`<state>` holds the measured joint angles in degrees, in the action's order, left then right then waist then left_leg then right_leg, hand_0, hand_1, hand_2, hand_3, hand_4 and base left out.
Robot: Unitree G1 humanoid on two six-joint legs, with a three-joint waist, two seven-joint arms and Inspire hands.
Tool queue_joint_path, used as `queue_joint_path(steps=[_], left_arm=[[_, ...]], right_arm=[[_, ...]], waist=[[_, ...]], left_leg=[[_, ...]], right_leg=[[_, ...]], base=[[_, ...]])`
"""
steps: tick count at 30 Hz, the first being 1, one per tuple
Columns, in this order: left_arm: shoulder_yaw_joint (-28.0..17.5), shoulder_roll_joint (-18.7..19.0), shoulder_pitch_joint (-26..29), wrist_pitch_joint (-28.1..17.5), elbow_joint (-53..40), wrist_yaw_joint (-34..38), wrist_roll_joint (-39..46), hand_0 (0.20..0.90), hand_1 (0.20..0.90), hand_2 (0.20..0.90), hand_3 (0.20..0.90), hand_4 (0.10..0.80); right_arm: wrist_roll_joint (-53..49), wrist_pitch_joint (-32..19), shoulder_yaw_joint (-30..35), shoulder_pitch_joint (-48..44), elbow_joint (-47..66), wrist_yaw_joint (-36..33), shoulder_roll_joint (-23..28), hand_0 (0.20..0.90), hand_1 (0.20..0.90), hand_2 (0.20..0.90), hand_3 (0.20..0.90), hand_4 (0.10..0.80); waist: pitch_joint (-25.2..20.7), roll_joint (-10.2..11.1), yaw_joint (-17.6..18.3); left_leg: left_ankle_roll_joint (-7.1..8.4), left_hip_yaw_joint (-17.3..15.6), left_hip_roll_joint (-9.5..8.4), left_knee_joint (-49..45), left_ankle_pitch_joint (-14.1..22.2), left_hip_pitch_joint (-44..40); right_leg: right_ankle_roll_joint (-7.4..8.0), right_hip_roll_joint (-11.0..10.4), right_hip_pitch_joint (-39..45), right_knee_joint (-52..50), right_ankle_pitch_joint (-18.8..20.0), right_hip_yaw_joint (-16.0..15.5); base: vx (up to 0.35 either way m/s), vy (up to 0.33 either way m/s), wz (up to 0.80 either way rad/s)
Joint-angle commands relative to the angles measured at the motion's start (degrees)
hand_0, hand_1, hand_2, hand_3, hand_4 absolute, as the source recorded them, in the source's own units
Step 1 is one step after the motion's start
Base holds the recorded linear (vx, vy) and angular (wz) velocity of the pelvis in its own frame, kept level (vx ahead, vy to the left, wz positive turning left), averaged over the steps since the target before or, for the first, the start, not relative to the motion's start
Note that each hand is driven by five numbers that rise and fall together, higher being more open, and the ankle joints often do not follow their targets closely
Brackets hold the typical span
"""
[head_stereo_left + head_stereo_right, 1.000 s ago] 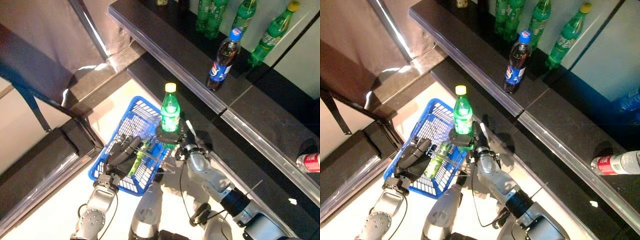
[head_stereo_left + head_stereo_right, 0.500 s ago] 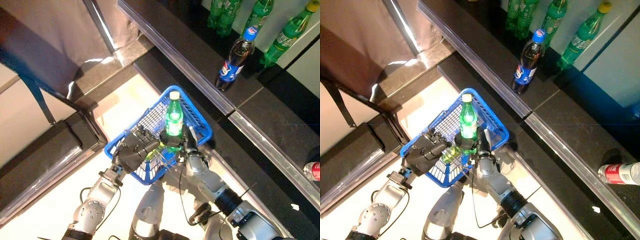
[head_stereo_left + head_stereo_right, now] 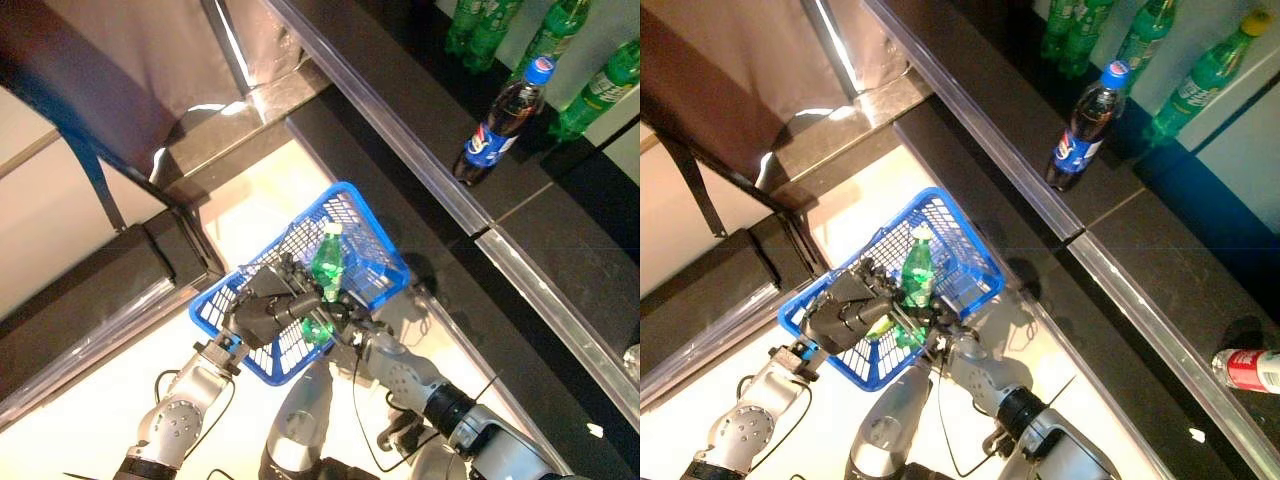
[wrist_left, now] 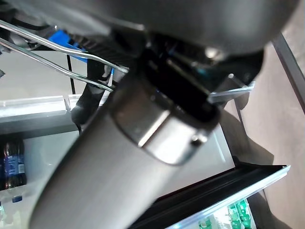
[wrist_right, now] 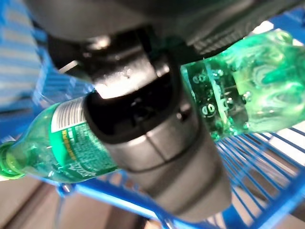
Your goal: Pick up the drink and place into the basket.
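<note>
The left hand (image 3: pixel 262 312) curls its fingers round the handle of the blue basket (image 3: pixel 372 222). Beside it, the right hand (image 3: pixel 345 322) wraps its fingers round the tilted green bottle (image 3: pixel 326 263) inside the basket.

Both arms reach forward and meet at the near side of the blue basket (image 3: pixel 370 225). The left arm comes up from the lower left, its dark left hand (image 3: pixel 262 310) fisted at the basket's near rim, fingers curled round the wire handle. The right arm angles in from the lower right, forearm low beside the basket's near corner; the right hand (image 3: pixel 340 318) is clamped round the lower body of a green bottle (image 3: pixel 326 264) tilted over the basket.
</note>
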<state>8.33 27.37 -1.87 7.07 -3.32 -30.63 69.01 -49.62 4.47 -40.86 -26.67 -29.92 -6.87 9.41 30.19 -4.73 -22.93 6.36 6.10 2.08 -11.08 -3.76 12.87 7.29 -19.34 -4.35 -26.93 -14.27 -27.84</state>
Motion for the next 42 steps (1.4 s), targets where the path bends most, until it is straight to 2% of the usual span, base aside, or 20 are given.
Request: queue_joint_path(steps=[1, 4, 7, 9, 10, 11, 14, 15, 18, 22, 23, 24, 25, 26, 30, 33, 37, 42], left_arm=[[-1.60, -2.31, 8.00, -6.67, -20.45, -14.09, 3.38, 0.300, 0.300, 0.300, 0.200, 0.100], [0.03, -0.72, 8.17, -4.87, -20.30, -15.81, 1.16, 0.300, 0.300, 0.300, 0.200, 0.100], [0.68, 0.11, 8.14, -1.51, -20.75, -16.62, 3.58, 0.300, 0.300, 0.300, 0.200, 0.100], [1.19, 0.39, 8.23, -1.44, -20.41, -17.03, 3.66, 0.300, 0.300, 0.300, 0.200, 0.100], [1.65, 0.79, 8.34, -2.10, -20.23, -17.11, 3.40, 0.300, 0.300, 0.300, 0.200, 0.100], [2.19, 1.39, 8.44, -2.95, -19.54, -17.80, 3.50, 0.300, 0.300, 0.300, 0.200, 0.100], [2.13, 2.54, 8.71, -3.37, -19.27, -18.80, 4.69, 0.300, 0.300, 0.300, 0.200, 0.100], [2.03, 2.64, 8.71, -3.11, -19.35, -18.83, 4.74, 0.300, 0.300, 0.300, 0.200, 0.100], [2.29, 2.48, 10.04, -1.34, -21.23, -16.88, 4.88, 0.300, 0.300, 0.300, 0.200, 0.100], [2.58, 2.76, 11.35, -0.04, -22.24, -15.15, 5.95, 0.300, 0.300, 0.300, 0.200, 0.100], [2.63, 2.69, 11.62, 0.46, -22.35, -14.77, 6.29, 0.300, 0.300, 0.300, 0.200, 0.100], [2.73, 2.65, 11.81, 0.57, -22.41, -14.50, 6.43, 0.300, 0.300, 0.300, 0.200, 0.100], [2.82, 2.63, 12.04, 0.79, -22.43, -14.14, 6.86, 0.300, 0.300, 0.300, 0.200, 0.100], [2.90, 2.64, 12.34, 1.06, -22.45, -13.66, 7.49, 0.300, 0.300, 0.300, 0.200, 0.100], [3.08, 1.47, 13.41, 2.97, -22.19, -11.69, 9.53, 0.300, 0.300, 0.300, 0.200, 0.100], [3.54, 1.11, 13.99, 3.24, -22.01, -11.00, 9.47, 0.300, 0.300, 0.300, 0.200, 0.100], [4.20, 0.71, 14.64, 3.02, -22.20, -9.73, 9.44, 0.300, 0.300, 0.300, 0.200, 0.100], [4.32, 0.37, 14.58, 2.78, -22.48, -8.95, 9.26, 0.300, 0.300, 0.300, 0.200, 0.100]], right_arm=[[-1.81, -3.27, -1.64, -7.44, 5.91, 7.19, -9.39, 0.300, 0.300, 0.300, 0.200, 0.100], [-3.66, -2.25, -1.43, -9.66, 4.58, 7.19, -8.61, 0.300, 0.300, 0.300, 0.200, 0.100], [-5.98, -1.53, -0.74, -10.99, 3.13, 7.11, -7.70, 0.300, 0.300, 0.300, 0.200, 0.100], [-8.15, -1.22, -0.23, -11.71, 1.98, 7.14, -7.36, 0.300, 0.300, 0.300, 0.200, 0.100], [-10.64, -1.31, 0.26, -12.37, 0.85, 7.65, -7.26, 0.300, 0.300, 0.300, 0.200, 0.100], [-18.89, -1.04, 1.54, -13.34, -1.07, 9.90, -6.85, 0.300, 0.300, 0.300, 0.200, 0.100], [-27.51, 0.41, 6.64, -14.98, -7.72, 12.42, -7.36, 0.300, 0.300, 0.300, 0.200, 0.100], [-27.46, 0.80, 7.42, -15.54, -9.01, 12.09, -7.22, 0.300, 0.300, 0.300, 0.200, 0.100], [-25.26, 2.23, 10.52, -18.75, -15.09, 9.35, -5.96, 0.300, 0.300, 0.300, 0.200, 0.100], [-27.32, 2.42, 12.75, -21.63, -19.19, 8.64, -5.23, 0.300, 0.300, 0.300, 0.200, 0.100], [-28.91, 2.51, 13.79, -22.67, -20.51, 7.69, -5.05, 0.451, 0.451, 0.451, 0.376, 0.276], [-29.53, 2.82, 14.44, -23.38, -21.62, 7.54, -4.83, 0.509, 0.509, 0.509, 0.444, 0.344], [-30.08, 3.03, 15.12, -24.15, -22.93, 7.29, -4.65, 0.827, 0.827, 0.827, 0.815, 0.715], [-30.38, 3.28, 15.74, -24.88, -23.96, 7.20, -4.62, 0.900, 0.900, 0.900, 0.900, 0.800], [-31.43, 3.86, 17.72, -27.76, -27.09, 5.68, -4.69, 0.900, 0.900, 0.900, 0.900, 0.800], [-31.18, 7.10, 18.16, -29.61, -29.42, 5.52, -4.50, 0.900, 0.900, 0.900, 0.900, 0.800], [-29.39, 10.14, 16.89, -30.79, -31.06, 6.88, -4.25, 0.900, 0.900, 0.900, 0.900, 0.800], [-28.49, 10.81, 15.83, -30.45, -31.47, 8.73, -4.45, 0.900, 0.900, 0.900, 0.900, 0.800]], waist=[[-3.78, -1.81, 0.70], [-3.53, -2.04, 0.65], [-3.47, -2.41, 0.67], [-3.32, -2.66, 0.71], [-3.25, -2.81, 0.62], [-3.17, -3.08, 0.48], [-3.05, -3.82, 0.05], [-2.97, -3.70, -0.09], [-2.69, -4.27, -0.96], [-2.39, -4.37, -1.66], [-2.34, -4.39, -1.90], [-2.20, -4.44, -1.99], [-2.08, -4.52, -2.09], [-1.97, -4.57, -2.18], [-1.64, -4.62, -2.34], [-1.38, -4.51, -2.50], [-1.05, -4.13, -2.63], [-0.81, -3.80, -2.59]], left_leg=[[-2.12, -0.70, -2.48, -5.68, 2.19, 2.61], [-2.30, -0.80, -2.60, -5.84, 2.11, 2.87], [-2.37, -1.07, -2.63, -5.88, 2.03, 3.12], [-2.43, -1.21, -2.69, -5.90, 2.04, 3.20], [-2.47, -1.17, -2.75, -5.89, 2.01, 3.22], [-2.58, -1.21, -2.86, -6.04, 2.04, 3.35], [-2.71, -1.23, -3.12, -6.14, 2.11, 3.43], [-2.34, -1.12, -3.18, -6.58, 3.60, 2.93], [-2.66, -0.69, -3.80, -6.94, 3.81, 3.43], [-2.79, -0.15, -4.12, -6.91, 3.74, 3.58], [-2.83, -0.02, -4.23, -6.96, 3.78, 3.70], [-2.89, 0.03, -4.30, -7.09, 3.79, 3.83], [-2.95, 0.02, -4.36, -7.17, 3.78, 3.95], [-3.04, -0.08, -4.37, -7.21, 3.80, 4.04], [-3.36, -0.45, -4.42, -7.54, 4.03, 4.38], [-3.41, -0.58, -4.33, -7.72, 4.05, 4.64], [-3.47, -0.70, -4.20, -7.51, 3.86, 4.79], [-3.54, -1.04, -3.92, -7.42, 3.75, 4.97]], right_leg=[[-2.82, 1.33, 1.59, 6.15, 8.84, -0.15], [-2.71, 0.90, 1.10, 5.76, 9.16, -0.24], [-2.67, 0.57, 0.71, 5.47, 9.28, -0.28], [-2.68, 0.34, 0.53, 5.28, 9.39, -0.40], [-2.66, 0.24, 0.47, 5.17, 9.48, -0.49], [-2.62, -0.07, 0.29, 4.85, 9.60, -0.76], [-2.66, -0.78, 0.09, 4.16, 9.61, -1.26], [-2.09, -0.97, 0.36, 3.39, 8.20, -0.67], [-2.01, -1.84, -0.22, 2.44, 8.22, -1.20], [-1.88, -2.02, -0.22, 2.27, 8.42, -1.75], [-1.81, -2.10, -0.28, 2.25, 8.50, -1.92], [-1.78, -2.18, -0.41, 2.11, 8.55, -1.93], [-1.75, -2.31, -0.57, 1.93, 8.63, -1.96], [-1.69, -2.48, -0.78, 1.69, 8.67, -2.00], [-1.54, -2.91, -1.33, 0.97, 8.71, -1.99], [-1.46, -3.07, -1.60, 0.79, 8.84, -1.90], [-1.28, -2.94, -1.93, 0.93, 8.99, -1.81], [-1.19, -2.88, -2.31, 0.83, 9.04, -1.71]], base=[[-0.003, 0.005, 0.04], [-0.004, 0.007, 0.06], [-0.002, 0.010, 0.00], [0.000, 0.000, 0.00], [0.000, 0.000, 0.00], [0.000, 0.000, 0.00], [0.024, -0.002, 0.00], [0.079, 0.005, 0.05], [0.031, -0.007, 0.12], [0.016, -0.024, 0.22], [0.010, -0.015, 0.09], [0.005, -0.011, 0.05], [-0.009, 0.004, 0.04], [0.000, 0.000, 0.00], [-0.001, 0.001, 0.01], [-0.001, 0.000, 0.03], [0.000, 0.000, 0.00], [-0.003, 0.000, 0.02]])
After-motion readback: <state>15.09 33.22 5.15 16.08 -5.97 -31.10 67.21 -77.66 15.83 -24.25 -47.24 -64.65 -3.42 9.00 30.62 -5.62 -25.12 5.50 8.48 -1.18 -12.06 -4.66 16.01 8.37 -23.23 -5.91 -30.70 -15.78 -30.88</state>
